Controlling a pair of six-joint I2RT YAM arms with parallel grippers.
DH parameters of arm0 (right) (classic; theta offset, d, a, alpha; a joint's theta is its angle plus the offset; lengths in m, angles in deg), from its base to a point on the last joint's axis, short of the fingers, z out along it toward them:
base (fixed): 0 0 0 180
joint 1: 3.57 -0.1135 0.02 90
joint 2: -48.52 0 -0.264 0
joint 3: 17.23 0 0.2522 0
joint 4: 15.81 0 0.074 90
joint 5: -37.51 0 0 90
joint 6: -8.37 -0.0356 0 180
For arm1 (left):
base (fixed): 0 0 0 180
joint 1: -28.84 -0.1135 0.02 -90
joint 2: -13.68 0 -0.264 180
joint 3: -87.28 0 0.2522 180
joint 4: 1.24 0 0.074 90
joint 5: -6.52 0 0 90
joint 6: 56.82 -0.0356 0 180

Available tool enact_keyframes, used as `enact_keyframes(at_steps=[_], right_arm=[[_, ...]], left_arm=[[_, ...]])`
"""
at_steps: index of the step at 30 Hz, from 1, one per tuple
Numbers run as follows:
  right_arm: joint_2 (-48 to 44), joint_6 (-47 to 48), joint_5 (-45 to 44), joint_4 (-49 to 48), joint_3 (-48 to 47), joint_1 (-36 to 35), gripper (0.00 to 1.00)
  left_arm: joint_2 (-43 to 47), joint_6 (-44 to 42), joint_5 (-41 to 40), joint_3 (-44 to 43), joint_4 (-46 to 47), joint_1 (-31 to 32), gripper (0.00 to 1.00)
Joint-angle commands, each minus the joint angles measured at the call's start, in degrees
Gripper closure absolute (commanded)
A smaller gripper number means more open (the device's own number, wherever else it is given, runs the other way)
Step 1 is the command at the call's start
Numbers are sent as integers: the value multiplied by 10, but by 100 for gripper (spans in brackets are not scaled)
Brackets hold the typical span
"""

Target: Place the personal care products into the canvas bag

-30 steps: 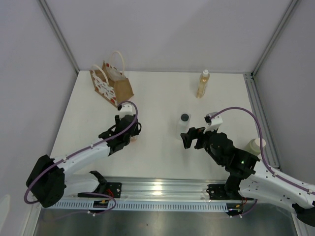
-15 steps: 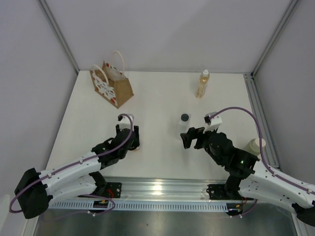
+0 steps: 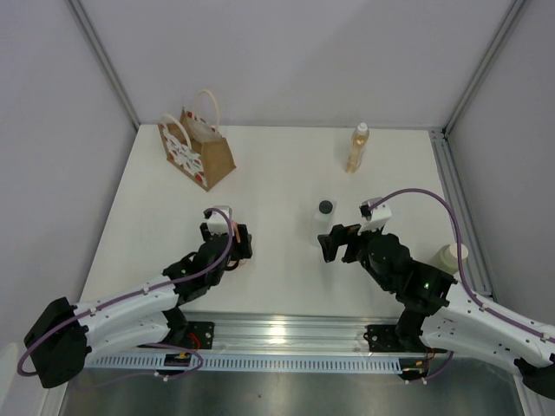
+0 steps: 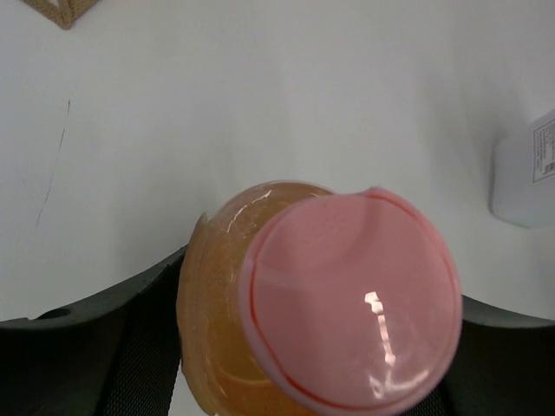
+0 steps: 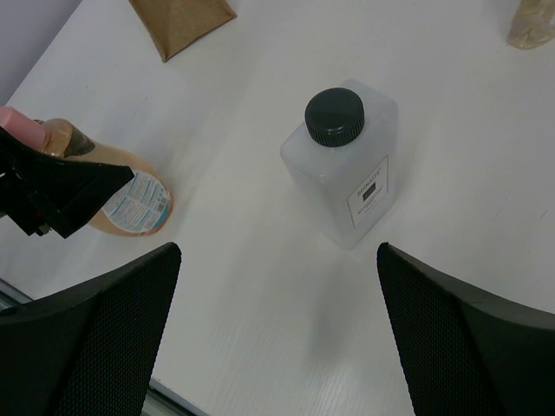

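Left tool (image 3: 236, 245) straddled the peach bottle (image 4: 321, 303), couldn't tell if it gripped. Canvas bag (image 3: 204, 152) sat far-left of it; right tool (image 3: 336, 239) hung wide open.

Pink-capped peach bottle (image 4: 217, 321) front-left; white bottle (image 5: 342, 178) centre; amber bottle (image 3: 356, 148) far-right; canvas bag (image 3: 198, 149) far-left

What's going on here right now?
The left gripper has its fingers either side of the squat peach bottle; whether it grips is unclear. The right gripper is open, just short of the white bottle with the black cap. The canvas bag stands back left, the amber bottle back right, both untouched.
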Motion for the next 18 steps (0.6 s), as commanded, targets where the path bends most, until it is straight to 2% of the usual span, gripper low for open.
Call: enact_keyframes(at_steps=[1, 9, 12, 13, 14, 15, 16, 17, 18], right_arm=[[-6, 3, -14, -9, -26, -1, 1], [-6, 3, -15, -10, -27, -2, 0], [-4, 3, -15, -10, -26, -1, 1], [-4, 3, -16, -10, -26, -1, 1], [-4, 3, -15, -10, -25, -1, 0], [-4, 3, -15, -10, -25, -1, 1], [-3, 3, -16, -10, -25, -1, 1], [-3, 3, -15, -10, -25, -1, 1], [-4, 3, -15, -11, -26, -1, 1]], left_arm=[[-1, -3, -11, 18, 76, 3, 25], [-52, 10, -34, 22, 102, 5, 30], [-72, 4, -48, 22, 119, 11, 37], [-75, 1, -54, 21, 120, 12, 58], [-78, 1, -69, 19, 121, 16, 72], [-75, 1, -75, 16, 117, 19, 81], [-72, 1, -82, 12, 113, 21, 94], [-59, 0, -94, 9, 95, 26, 99], [-51, 0, -101, -7, 84, 27, 99]])
